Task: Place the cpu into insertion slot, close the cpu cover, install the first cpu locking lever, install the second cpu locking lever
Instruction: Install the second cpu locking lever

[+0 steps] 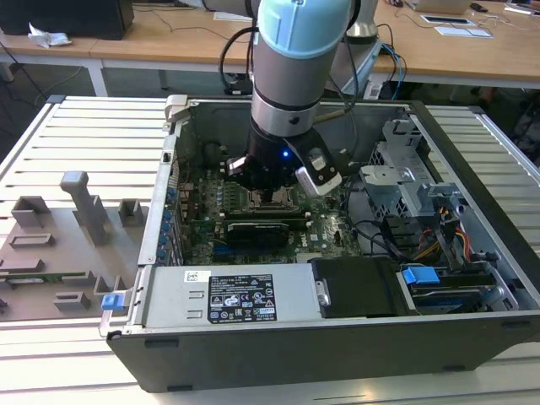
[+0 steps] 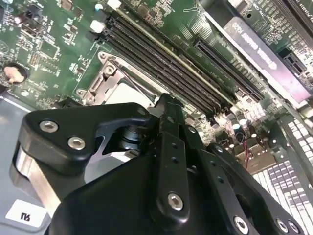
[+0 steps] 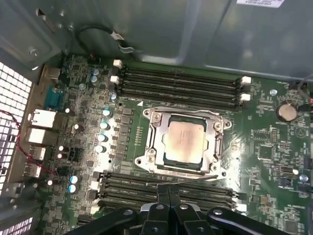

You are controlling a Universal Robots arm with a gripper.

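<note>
One robot arm is reaching down into an open computer case (image 1: 472, 253), its gripper (image 3: 168, 193) hovering low over the green motherboard (image 3: 274, 142). In the first wrist view, the fingertips (image 3: 168, 188) are pressed together with nothing between them. The cpu (image 3: 185, 139) is sitting flat inside the insertion slot (image 3: 159, 159), with the cpu cover (image 3: 182, 114) lying down around it as a silvery frame. A thin locking lever (image 3: 193, 179) is running along the socket edge nearest the gripper, its long axis crossing just in front of the fingertips. Socket and chip are lying just beyond that lever, directly ahead of the gripper.
</note>
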